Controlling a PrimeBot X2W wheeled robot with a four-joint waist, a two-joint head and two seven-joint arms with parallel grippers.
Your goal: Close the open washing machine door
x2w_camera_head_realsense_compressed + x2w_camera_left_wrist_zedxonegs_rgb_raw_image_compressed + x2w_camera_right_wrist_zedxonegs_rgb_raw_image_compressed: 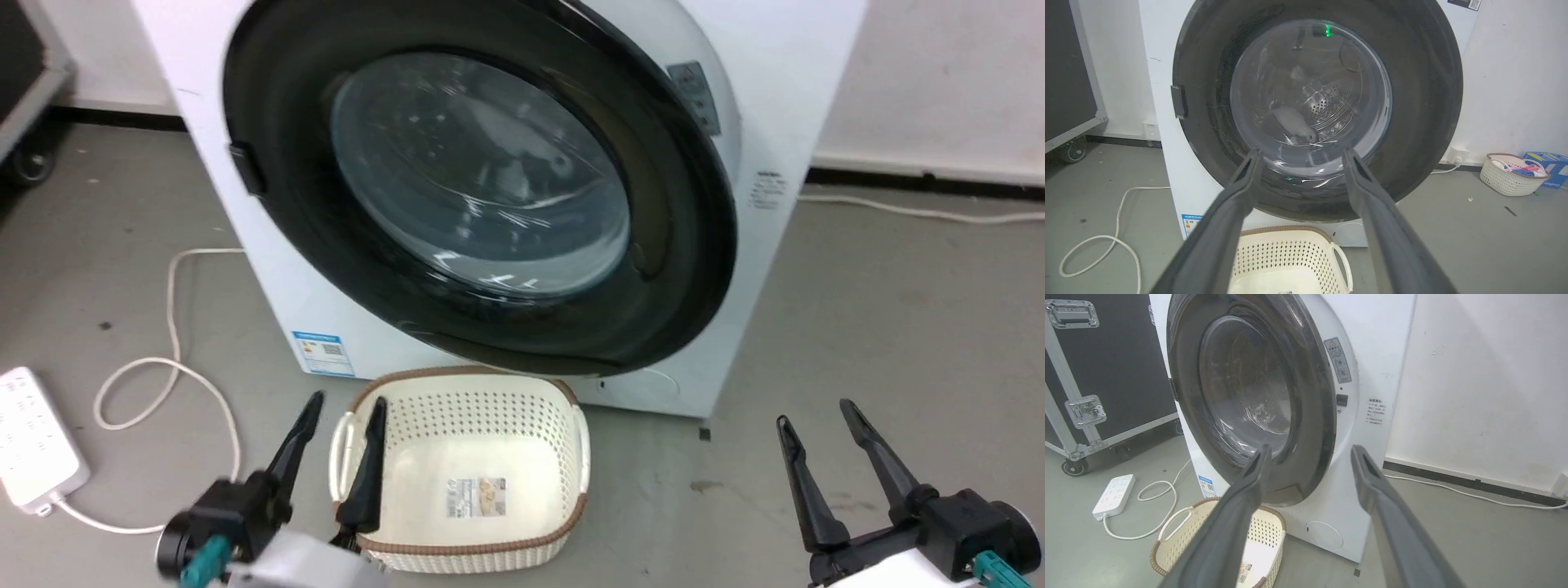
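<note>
Door: I'm seeing the washing machine door (pixel 482 188) swung nearly against the washing machine (pixel 784 98), though the right wrist view is showing a gap at its 3 o'clock edge, so I'm judging it unlatched.
Left tool: the left tool (pixel 341 426) is hanging with fingers spread, gripping nothing, over the cream basket (pixel 465 465) at 6 o'clock of the door.
Right tool: the right tool (pixel 816 420) is likewise spread and empty, off at 4 o'clock.
Technique: I'm planning to push on the black rim near 3 o'clock, opposite the hinge at 9 o'clock, pressing squarely until it latches, avoiding the glass bowl.
Caution: I'm keeping the left arm above the basket.
</note>
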